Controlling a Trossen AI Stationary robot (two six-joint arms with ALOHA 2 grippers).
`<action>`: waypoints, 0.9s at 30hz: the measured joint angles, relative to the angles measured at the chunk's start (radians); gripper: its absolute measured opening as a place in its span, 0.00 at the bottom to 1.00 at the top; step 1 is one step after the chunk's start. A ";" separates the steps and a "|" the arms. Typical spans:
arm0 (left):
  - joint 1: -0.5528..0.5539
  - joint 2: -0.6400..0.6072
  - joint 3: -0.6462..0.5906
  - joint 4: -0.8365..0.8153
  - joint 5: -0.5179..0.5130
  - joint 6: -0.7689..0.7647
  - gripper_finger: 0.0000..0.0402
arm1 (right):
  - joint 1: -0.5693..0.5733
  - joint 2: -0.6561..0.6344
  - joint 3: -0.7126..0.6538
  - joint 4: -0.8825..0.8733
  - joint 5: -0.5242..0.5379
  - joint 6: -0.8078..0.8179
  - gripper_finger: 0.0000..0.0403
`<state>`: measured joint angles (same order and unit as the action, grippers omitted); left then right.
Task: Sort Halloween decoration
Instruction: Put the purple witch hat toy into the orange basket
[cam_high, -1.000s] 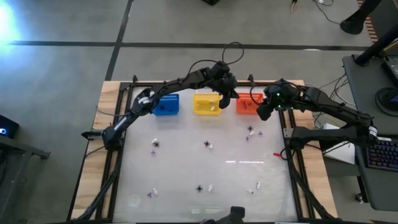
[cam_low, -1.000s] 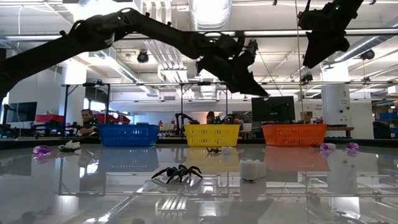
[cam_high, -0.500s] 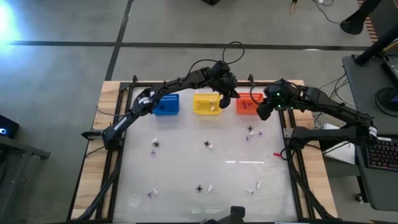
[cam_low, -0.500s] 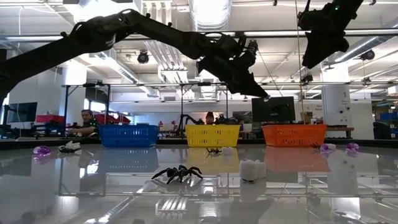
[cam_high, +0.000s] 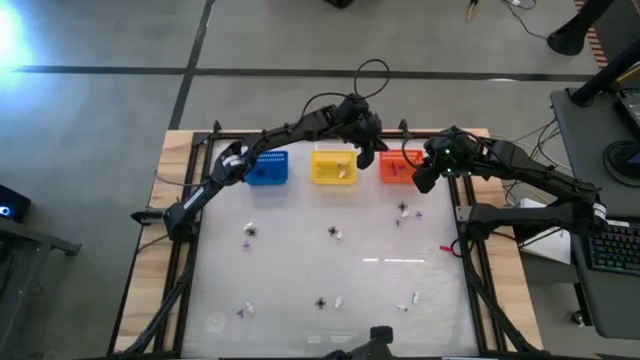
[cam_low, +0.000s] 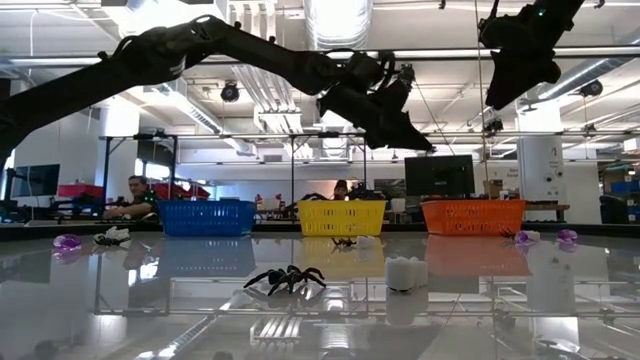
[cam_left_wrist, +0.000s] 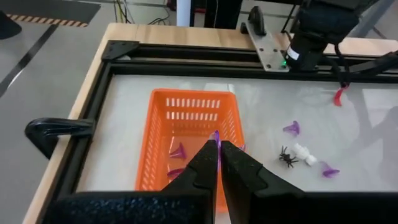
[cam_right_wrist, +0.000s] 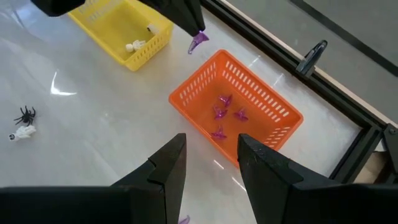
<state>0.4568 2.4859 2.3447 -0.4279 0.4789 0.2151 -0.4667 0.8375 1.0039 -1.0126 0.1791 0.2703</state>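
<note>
The left gripper (cam_right_wrist: 194, 25) has its jaws pinched shut on a small purple trinket (cam_right_wrist: 198, 42), held by its tip so that the piece hangs down from the fingertips. It hangs high over the near edge of the orange basket (cam_right_wrist: 249, 112), between that basket and the yellow basket (cam_high: 333, 166), so the release seems to turn on a short carry toward the orange one until the piece is clear inside the rim. Several purple pieces (cam_right_wrist: 227, 112) already lie on the orange basket's floor, and whitish ones in the yellow. The right gripper (cam_high: 424, 181) waits above the far side of the orange basket, jaws parted and empty. Out on the bench (cam_high: 300, 265) more Halloween decoration lies scattered: a black spider (cam_low: 285, 277) beside a whitish piece (cam_low: 402, 272), and further purple bits near the orange basket. The blue basket (cam_high: 266, 167) stands at the left end of the row.
</note>
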 joint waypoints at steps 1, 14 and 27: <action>0.000 0.000 0.002 0.000 0.001 -0.001 0.00 | 0.000 0.000 0.000 0.000 0.000 0.000 0.34; 0.000 0.000 0.011 0.087 -0.039 -0.149 0.00 | 0.000 0.000 0.000 0.000 0.000 -0.002 0.34; -0.036 0.000 0.003 0.090 -0.181 -0.247 0.00 | 0.000 0.000 0.000 0.000 0.000 -0.032 0.34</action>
<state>0.4205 2.4859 2.3481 -0.3381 0.2975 -0.0315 -0.4671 0.8375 1.0039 -1.0126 0.1787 0.2382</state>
